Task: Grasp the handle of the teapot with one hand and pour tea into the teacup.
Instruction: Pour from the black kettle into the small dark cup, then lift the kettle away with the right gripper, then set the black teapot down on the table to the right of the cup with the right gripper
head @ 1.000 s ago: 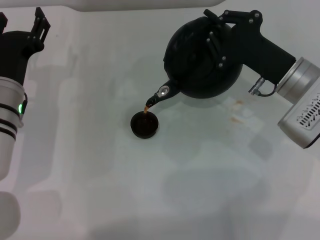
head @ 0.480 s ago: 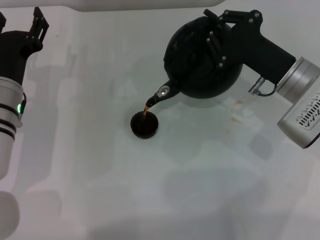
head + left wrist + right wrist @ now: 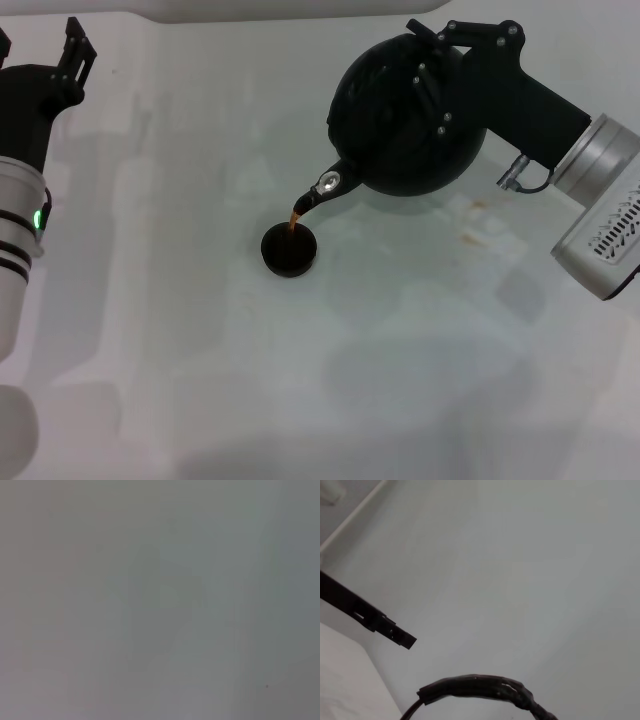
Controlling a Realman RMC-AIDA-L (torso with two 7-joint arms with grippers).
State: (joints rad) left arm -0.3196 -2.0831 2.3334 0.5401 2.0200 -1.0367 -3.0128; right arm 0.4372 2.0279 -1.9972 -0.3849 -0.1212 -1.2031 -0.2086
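my right gripper point(image 3: 440, 70) is clamped on the handle point(image 3: 480, 687), teapot point(image 3: 405, 120) tipped with its spout aimed down-left, directly over the teacup point(image 3: 288, 249); a tea stream point(image 3: 294, 216) links them. nothing stands between. left gripper point(image 3: 45, 55) is parked far left, jaws spread. brown spill marks point(image 3: 470, 235) lie on the table point(image 3: 380, 380) under my right arm.

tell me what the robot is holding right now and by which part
The right gripper holds the teapot by the handle over its top, tilted so that tea runs from the spout into the teacup. The left gripper holds nothing.
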